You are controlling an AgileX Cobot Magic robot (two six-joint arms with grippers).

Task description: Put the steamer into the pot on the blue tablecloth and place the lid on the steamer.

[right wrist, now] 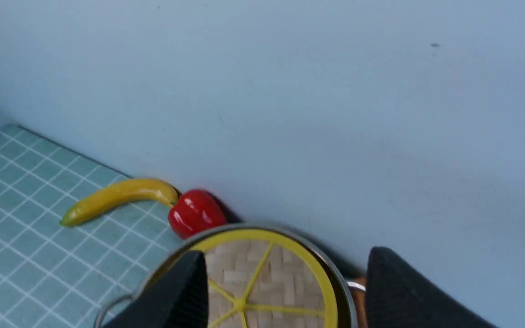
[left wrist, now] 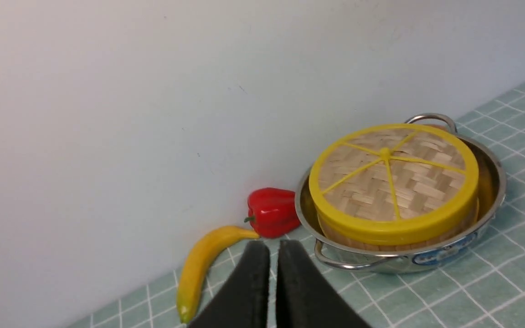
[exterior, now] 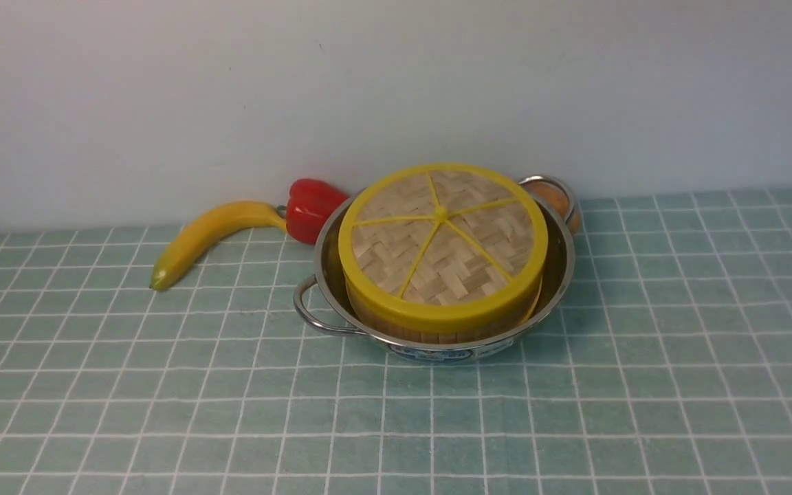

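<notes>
both steps look done: the lid caps the steamer inside the pot on the blue tablecloth. right end effector spread, empty; left end effector pressed together. next: retreat.

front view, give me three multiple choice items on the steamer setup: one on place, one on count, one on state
1. Where does the steamer sit?
A. in the pot
B. on the banana
C. bare on the blue tablecloth
2. How many yellow spokes on the lid?
A. three
B. five
C. eight
3. How is the right gripper?
A. shut on the lid
B. shut, empty
C. open

Answers: 1 A, steel rim rings the basket; 2 B, five lines leave the knob; 3 C, right wrist view shows its fingers wide apart.
</notes>
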